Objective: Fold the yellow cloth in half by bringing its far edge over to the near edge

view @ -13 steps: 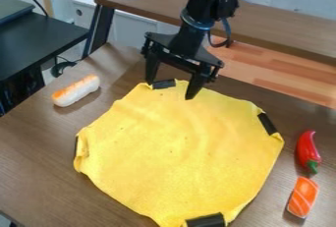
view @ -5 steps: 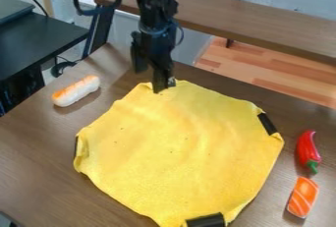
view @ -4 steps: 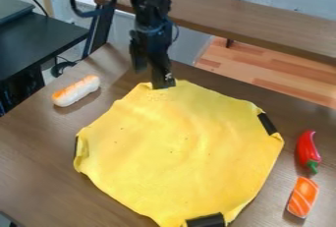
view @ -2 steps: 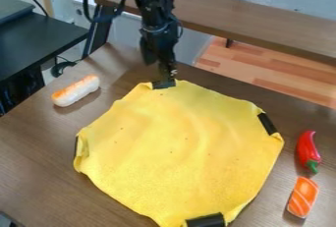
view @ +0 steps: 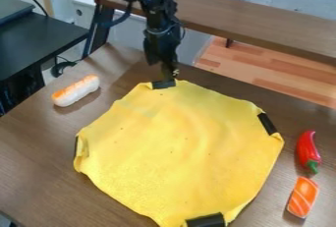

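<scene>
pinkish-brown floor boards lie far behind the big yellow cloth, under a long brown bench. a black desk is past the cloth's far left side. the cloth is spread out on a brown wood-look table, with small folds at its edge. bits of black tape are on its far edge, right edge, near edge and left edge.

the black robot gripper is side-on at the cloth's far edge, right by the tape there. before, it was wide across that edge. then it turned, went left and hid the tape. now it has moved a bit, and the tape shows again. i can't tell if the gripper is open or closed, or if it touches the tape.

the cloth and the toys have stayed put. a white toy roll with an orange top is left of the cloth. a shiny red toy pepper with a green stem is right of it, with an orange and white striped toy sushi piece just below the pepper.
</scene>
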